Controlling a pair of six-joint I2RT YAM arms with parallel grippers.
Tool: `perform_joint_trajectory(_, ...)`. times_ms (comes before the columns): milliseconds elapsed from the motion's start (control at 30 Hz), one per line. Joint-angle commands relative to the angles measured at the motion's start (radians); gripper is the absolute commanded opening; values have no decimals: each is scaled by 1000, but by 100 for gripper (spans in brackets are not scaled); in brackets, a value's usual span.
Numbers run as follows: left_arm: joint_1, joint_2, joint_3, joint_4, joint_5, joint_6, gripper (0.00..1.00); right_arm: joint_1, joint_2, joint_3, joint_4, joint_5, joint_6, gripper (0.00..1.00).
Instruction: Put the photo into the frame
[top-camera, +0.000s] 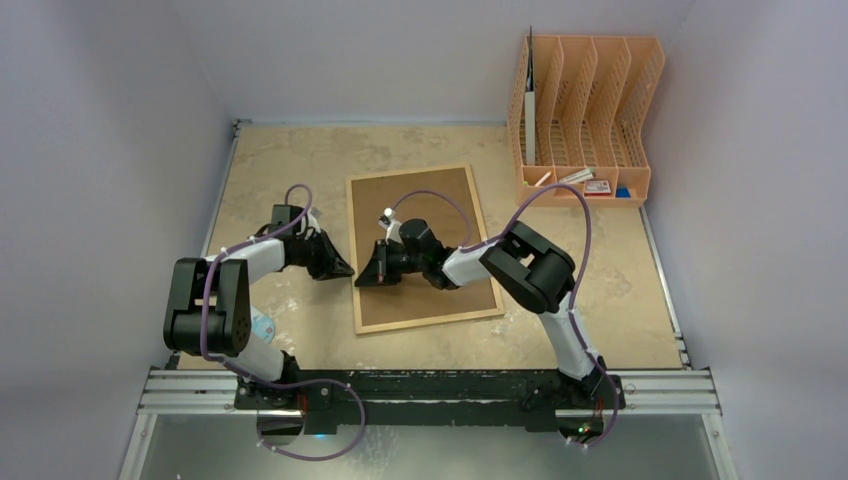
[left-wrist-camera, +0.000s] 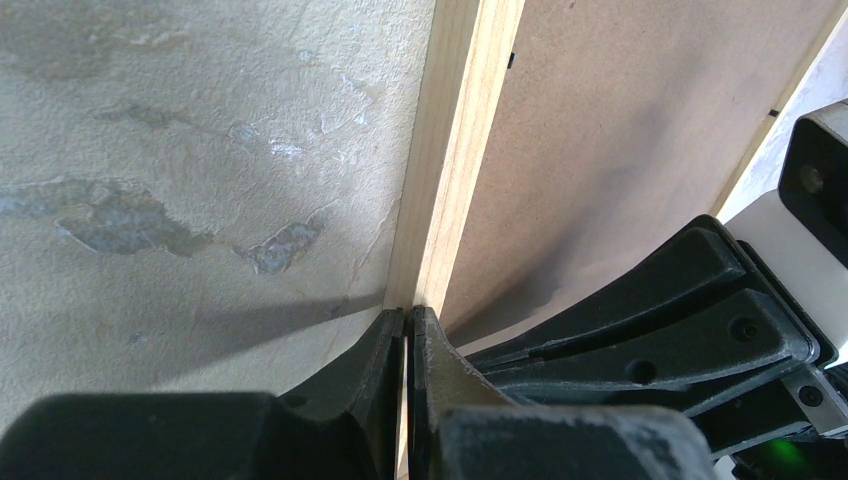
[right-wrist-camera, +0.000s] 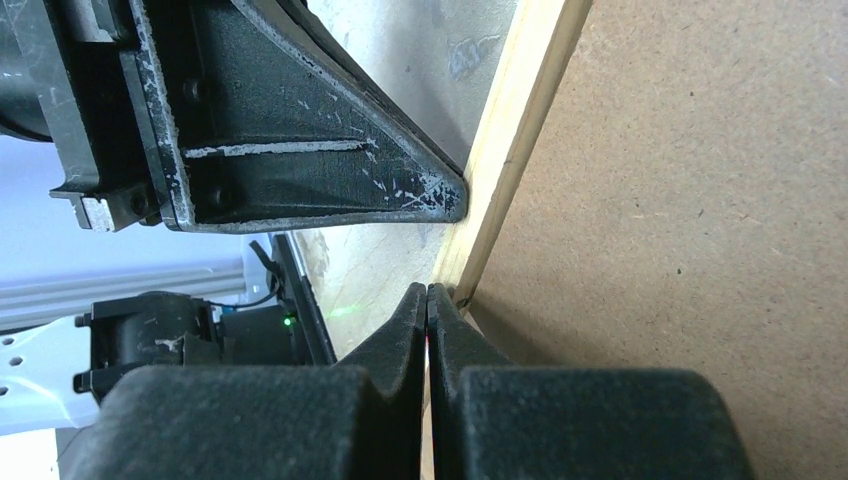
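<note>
Left gripper (top-camera: 348, 271): fingers nearly closed, tips against the outer left border of the frame (top-camera: 440, 205). Frame lies brown back up on the table (top-camera: 280, 160). Right gripper (top-camera: 362, 279): fingers pressed together, tips at that same border, reaching across the back.

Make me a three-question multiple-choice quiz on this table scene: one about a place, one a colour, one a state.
1. Where does the file organiser stand? A) far right corner of the table B) near left corner C) dead centre
2. What colour is it? A) blue B) orange C) black
3. Which side of the frame faces up? A) glass front B) brown back C) neither, it stands on edge
Answers: A, the top view shows it far right; B, its dividers are orange; B, brown fibreboard shows inside the wood border.
</note>
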Motion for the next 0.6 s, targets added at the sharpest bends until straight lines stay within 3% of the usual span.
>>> perform_joint_trajectory(0,-5,37,-45,-82,-90,28,1,5,9,14,-95,59,-44,0)
perform_joint_trajectory(567,-6,33,-45,-86,-94,27,0,3,-14,-42,-95,59,-29,0)
